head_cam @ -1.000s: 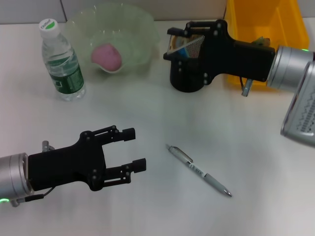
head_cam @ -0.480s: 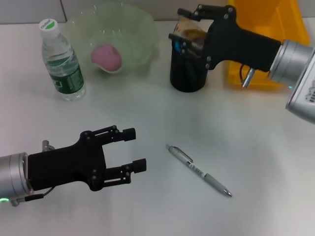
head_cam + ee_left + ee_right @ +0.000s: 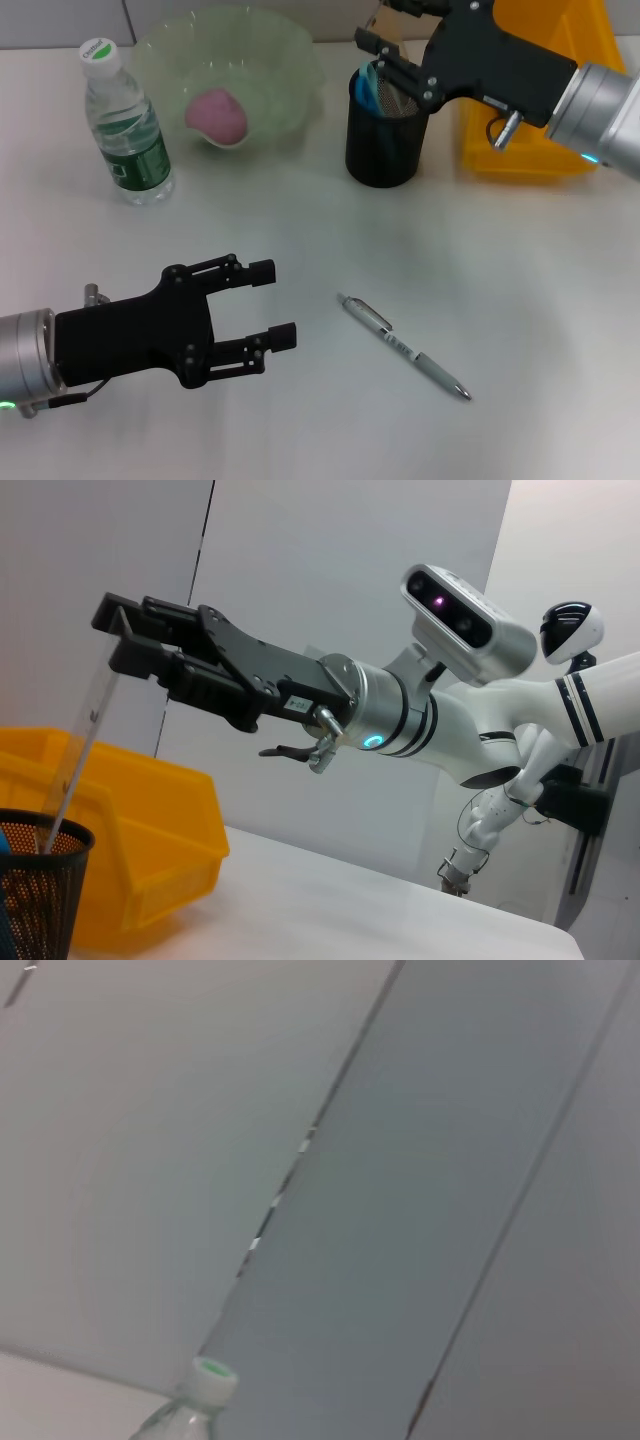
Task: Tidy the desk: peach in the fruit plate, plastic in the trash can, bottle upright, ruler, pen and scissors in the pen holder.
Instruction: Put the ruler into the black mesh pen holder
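Observation:
The black mesh pen holder [image 3: 385, 140] stands at the back with a clear ruler [image 3: 80, 755] leaning in it and something blue [image 3: 368, 85] beside the ruler. My right gripper [image 3: 378, 25] hovers closed on the ruler just above the holder; in the left wrist view its fingertips [image 3: 112, 632] sit right at the ruler's top. A silver pen [image 3: 405, 347] lies on the desk to the right of my open, empty left gripper [image 3: 270, 305]. The bottle [image 3: 125, 130] stands upright at the back left. A pink peach [image 3: 215, 112] rests in the green fruit plate [image 3: 290, 60]. Scissors and plastic cannot be made out.
A yellow bin [image 3: 545, 100] stands behind and to the right of the pen holder, partly under my right arm. The right wrist view shows only the bottle's cap [image 3: 213, 1380] against a grey wall.
My right gripper has moved slightly, still closed on the ruler just above the pen holder, and the ruler now stands in the holder. The left arm and the pen have not moved.

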